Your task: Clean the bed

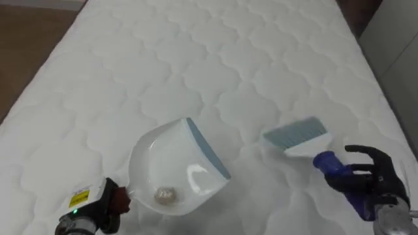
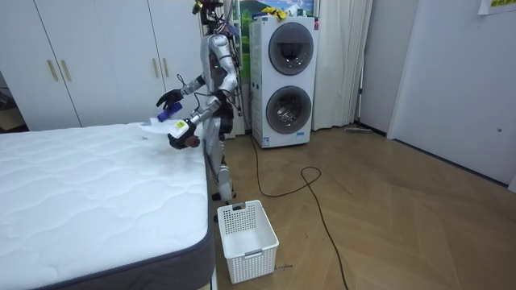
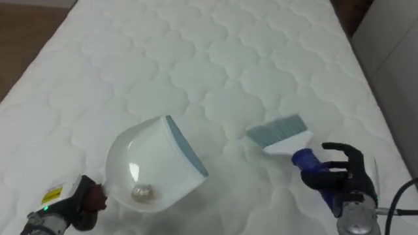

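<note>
At the near left we see the left hand [image 1: 112, 199] curled tight round the handle of the white plastic dustpan with a grey-blue lip [image 1: 171, 166]. The pan lies low over the white quilted mattress [image 1: 196, 52], but we cannot tell whether it touches. Its long axis runs from the handle at the near left to the lip at the far right. A small pale crumpled lump [image 1: 166, 194] sits deep in the pan, close to the handle and well back from the lip. Right of the lip comes a strip of bare quilting, then the white hand brush with grey-blue bristles and a blue handle [image 1: 297, 136]. Its bristle head is turned towards the pan and its handle runs back to the near right, where the right hand [image 1: 369, 175] is partly open round it. We judge that any further stroke must run leftward, from the brush across that strip and into the lip.
</note>
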